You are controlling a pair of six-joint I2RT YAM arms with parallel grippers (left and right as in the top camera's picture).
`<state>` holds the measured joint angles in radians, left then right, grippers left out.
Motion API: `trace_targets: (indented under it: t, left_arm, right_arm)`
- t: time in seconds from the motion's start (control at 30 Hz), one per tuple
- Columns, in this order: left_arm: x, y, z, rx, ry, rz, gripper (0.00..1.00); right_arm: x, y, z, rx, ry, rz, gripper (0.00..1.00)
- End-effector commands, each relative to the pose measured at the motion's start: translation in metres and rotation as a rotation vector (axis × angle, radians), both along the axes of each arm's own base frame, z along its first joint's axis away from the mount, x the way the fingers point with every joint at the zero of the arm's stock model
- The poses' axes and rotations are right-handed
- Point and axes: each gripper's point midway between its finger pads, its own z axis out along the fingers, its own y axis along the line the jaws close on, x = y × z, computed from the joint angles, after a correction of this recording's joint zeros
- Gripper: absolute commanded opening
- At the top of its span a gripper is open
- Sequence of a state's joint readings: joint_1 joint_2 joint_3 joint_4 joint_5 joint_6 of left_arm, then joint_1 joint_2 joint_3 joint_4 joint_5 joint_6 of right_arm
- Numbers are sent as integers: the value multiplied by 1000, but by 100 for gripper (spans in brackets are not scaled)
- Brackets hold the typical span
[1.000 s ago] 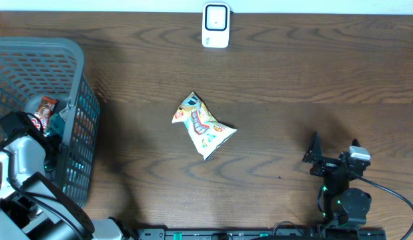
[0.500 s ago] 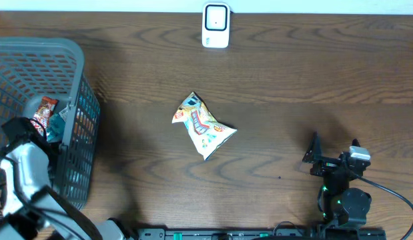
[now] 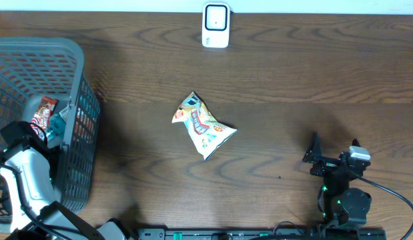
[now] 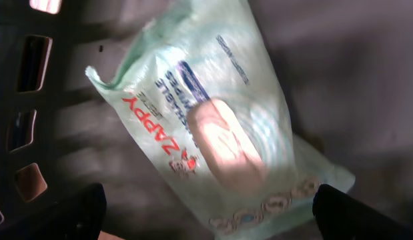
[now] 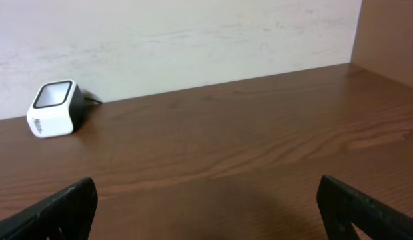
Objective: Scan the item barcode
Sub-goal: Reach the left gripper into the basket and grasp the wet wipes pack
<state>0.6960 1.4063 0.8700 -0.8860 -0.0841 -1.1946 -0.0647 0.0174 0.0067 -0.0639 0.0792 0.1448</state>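
Surface: dark brown wood-grain table (image 3: pixel 293 73); its far edge meets a pale wall (image 5: pixel 193 33).
Left end: grey mesh basket (image 3: pixel 85 117), standing upright on the table and cut off by the left edge of the overhead view.
Centre: colourful printed snack bag (image 3: pixel 203 126), lying flat on the bare wood with its long axis diagonal, well apart from the basket.
Far edge, centre: white scanner (image 3: pixel 215 25) with a dark window, standing just beside the wall, well apart from the snack bag.
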Motion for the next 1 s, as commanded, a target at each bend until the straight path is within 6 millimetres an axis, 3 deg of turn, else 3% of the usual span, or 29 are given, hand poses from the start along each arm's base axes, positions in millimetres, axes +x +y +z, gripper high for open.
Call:
trace_targets:
  t: [0.0, 0.13, 0.63, 0.97]
  left_arm:
    - [-16, -7, -12, -3, 28, 247, 99]
    - [-26, -7, -24, 31, 51, 353, 99]
    - [-35, -14, -39, 17, 79, 350, 99]
    - [-45, -18, -72, -37, 210, 336, 99]
  right_arm:
    - [0, -2, 0, -11, 2, -9, 99]
    - [0, -2, 0, -11, 2, -9, 99]
    - [0, -2, 0, -11, 2, -9, 99]
    - [0, -2, 0, -11, 2, -9, 99]
